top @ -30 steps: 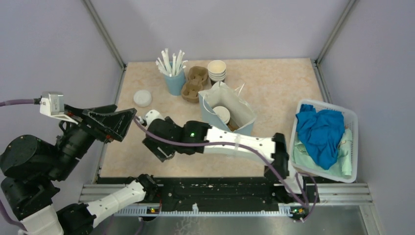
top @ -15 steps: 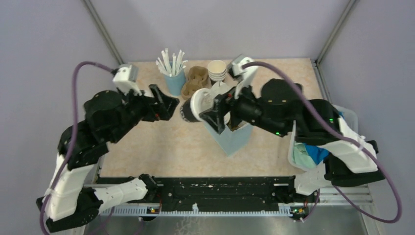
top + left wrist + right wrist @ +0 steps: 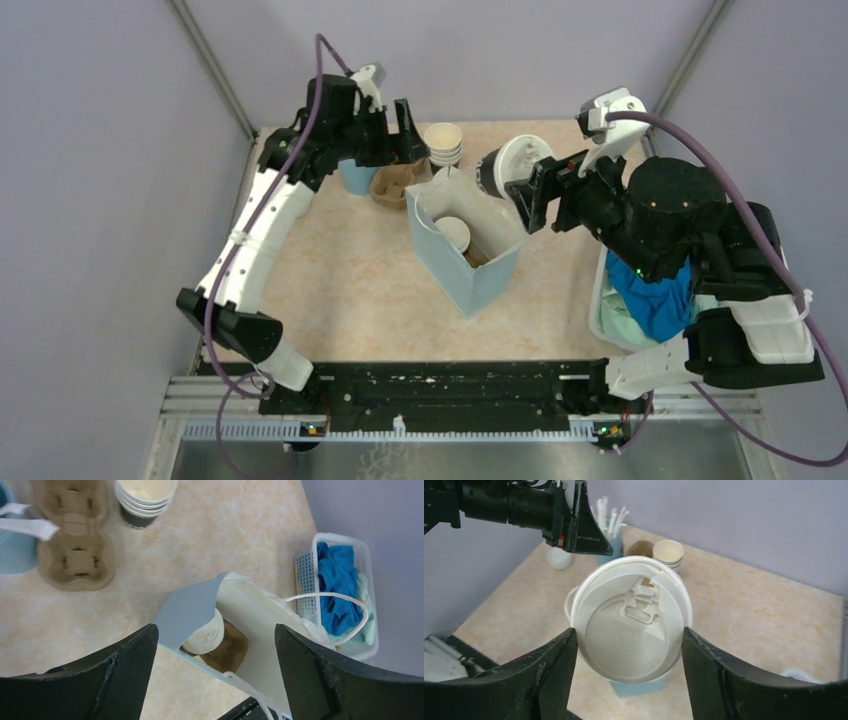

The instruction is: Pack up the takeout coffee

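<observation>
My right gripper (image 3: 528,187) is shut on a takeout coffee (image 3: 503,168), a dark brown cup with a white lid, held tilted in the air just right of the bag's top. In the right wrist view the lid (image 3: 631,625) fills the space between my fingers (image 3: 549,675). A second lidded coffee (image 3: 453,233) stands inside the open light blue paper bag (image 3: 480,280); it also shows in the left wrist view (image 3: 205,632). My left gripper (image 3: 400,135) is open and empty, high over the back of the table, looking down at the bag (image 3: 187,610).
A brown cardboard cup carrier (image 3: 75,555) and a stack of empty cups (image 3: 443,142) sit behind the bag. A light blue cup of straws (image 3: 611,535) stands at back left, with a loose white lid (image 3: 559,557) near it. A white basket of cloths (image 3: 660,290) is at right.
My right gripper has carried the lidded cup from the bag's left side over to its back right. My left arm has come down and reached to the back, above the carrier.
</observation>
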